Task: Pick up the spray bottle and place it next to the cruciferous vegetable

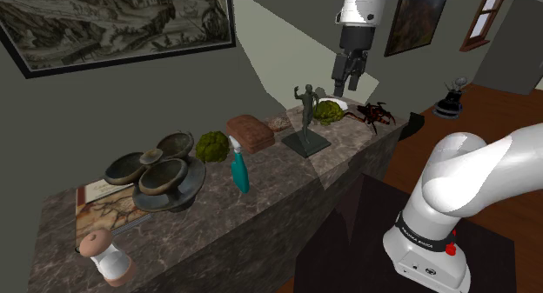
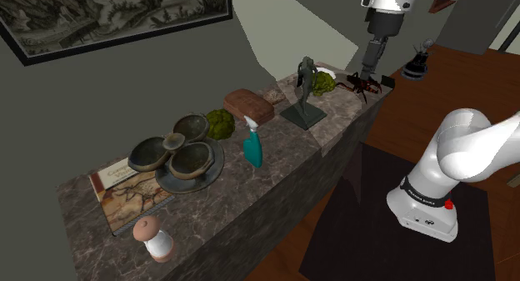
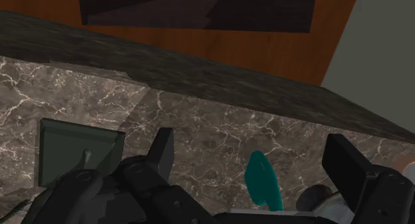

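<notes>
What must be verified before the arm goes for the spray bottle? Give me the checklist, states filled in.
1. Gripper open and empty: ok.
2. Spray bottle reachable from above, nothing on it: ok.
3. Gripper above the spray bottle: not ok; it hangs near the statue.
4. Target vegetable identified: cannot tell; one green vegetable sits beside the brown loaf, another by the statue.

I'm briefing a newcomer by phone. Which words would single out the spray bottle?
On the long marble counter, look near the front edge, between the stacked bowls and the dark figurine. The spray bottle stands there: slim, teal, white-topped, unlike anything beside it.
</notes>
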`<state>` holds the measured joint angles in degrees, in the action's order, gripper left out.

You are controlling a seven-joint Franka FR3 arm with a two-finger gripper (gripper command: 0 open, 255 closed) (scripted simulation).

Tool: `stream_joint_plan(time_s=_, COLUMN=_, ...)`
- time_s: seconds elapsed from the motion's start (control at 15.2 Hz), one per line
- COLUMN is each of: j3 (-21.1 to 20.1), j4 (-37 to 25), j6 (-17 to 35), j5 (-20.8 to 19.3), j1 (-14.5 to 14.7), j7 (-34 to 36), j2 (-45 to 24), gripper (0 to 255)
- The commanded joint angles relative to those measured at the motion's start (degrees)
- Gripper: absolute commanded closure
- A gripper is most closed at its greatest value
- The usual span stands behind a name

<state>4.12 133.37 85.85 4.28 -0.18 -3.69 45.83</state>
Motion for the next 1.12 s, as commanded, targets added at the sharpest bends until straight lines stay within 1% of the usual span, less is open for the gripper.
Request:
stream_joint_plan(time_s=0.0, j3=0.0, j4=0.0, j6=0.0, j5=0.0, j1=0.0, j7=0.0, j2=0.0, gripper=0)
stream_joint_plan(time_s=0.26, j3=-3.1, j4=0.7, j6=6.8, j5=1.4, j1=0.8, j7=3.2, j2=-5.6, gripper=0)
stream_joint_plan(time_s=0.53, j3=-6.1, j4=0.0, j6=13.2, j5=2.3, j1=1.3, j7=6.4, j2=-12.3, gripper=0)
stream_joint_plan(time_s=0.79, j3=-8.8, j4=-2.0, j6=19.0, j5=2.5, j1=1.7, j7=9.7, j2=-19.7, gripper=0)
stream_joint_plan(time_s=1.06, j3=-11.3, j4=-5.3, j6=24.1, j5=1.8, j1=2.0, j7=13.2, j2=-27.7, gripper=0)
